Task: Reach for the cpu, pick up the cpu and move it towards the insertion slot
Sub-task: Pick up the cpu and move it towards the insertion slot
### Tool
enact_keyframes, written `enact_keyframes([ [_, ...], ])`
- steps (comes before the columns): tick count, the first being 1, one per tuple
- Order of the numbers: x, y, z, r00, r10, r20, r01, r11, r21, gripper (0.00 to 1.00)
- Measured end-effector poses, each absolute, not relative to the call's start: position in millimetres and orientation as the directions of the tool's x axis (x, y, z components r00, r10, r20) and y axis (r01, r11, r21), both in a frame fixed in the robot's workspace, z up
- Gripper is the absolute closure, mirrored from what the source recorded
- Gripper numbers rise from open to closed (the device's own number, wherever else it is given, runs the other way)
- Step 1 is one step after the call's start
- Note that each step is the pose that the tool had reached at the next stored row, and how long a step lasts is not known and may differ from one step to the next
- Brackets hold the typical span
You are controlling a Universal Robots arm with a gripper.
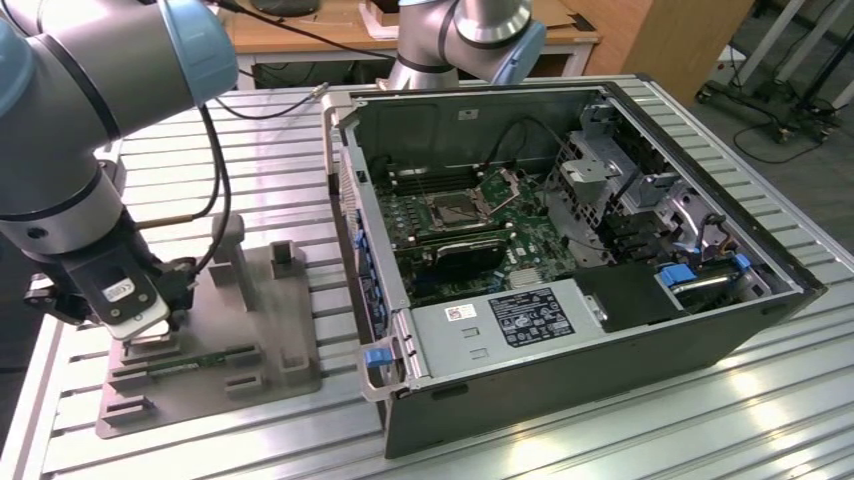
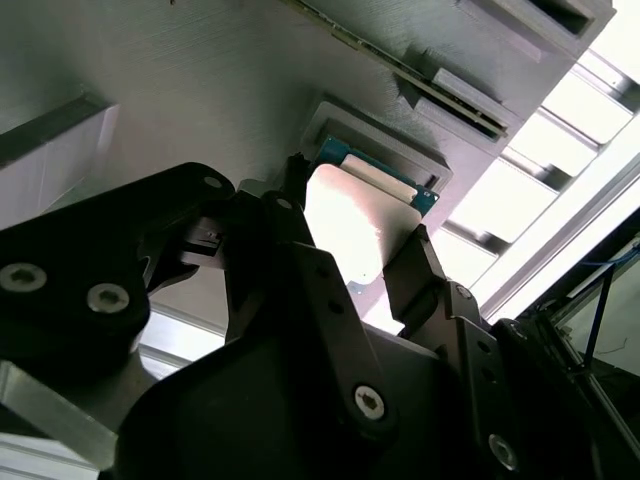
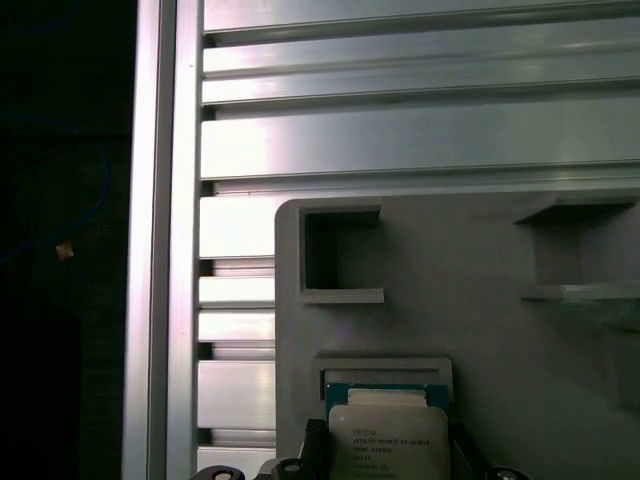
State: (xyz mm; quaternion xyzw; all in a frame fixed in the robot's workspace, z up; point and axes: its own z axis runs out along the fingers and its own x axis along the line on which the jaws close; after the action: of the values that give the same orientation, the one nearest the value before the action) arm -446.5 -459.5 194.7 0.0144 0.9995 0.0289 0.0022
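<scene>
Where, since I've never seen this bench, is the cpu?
Start at the grey plastic fixture on the exterior view's left of the open computer case. In its shallow square recess lies the cpu, a thin square silvery-topped chip, unlike the long green memory stick nearby.

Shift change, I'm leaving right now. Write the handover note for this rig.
Tool: down over the cpu, gripping it.
Cpu: in its recess in the grey fixture, at the exterior view's left.
Insertion slot: on the board inside the open computer case.
Done: the reach.
Left: lifting the cpu clear and moving it towards the slot.
</scene>
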Motion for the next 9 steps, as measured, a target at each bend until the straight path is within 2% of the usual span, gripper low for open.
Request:
enact_keyframes([
  [9,-446.5,-459.5,196.4,-1.000,0.029,-0.003,0.029,0.998,0.058,0.45],
])
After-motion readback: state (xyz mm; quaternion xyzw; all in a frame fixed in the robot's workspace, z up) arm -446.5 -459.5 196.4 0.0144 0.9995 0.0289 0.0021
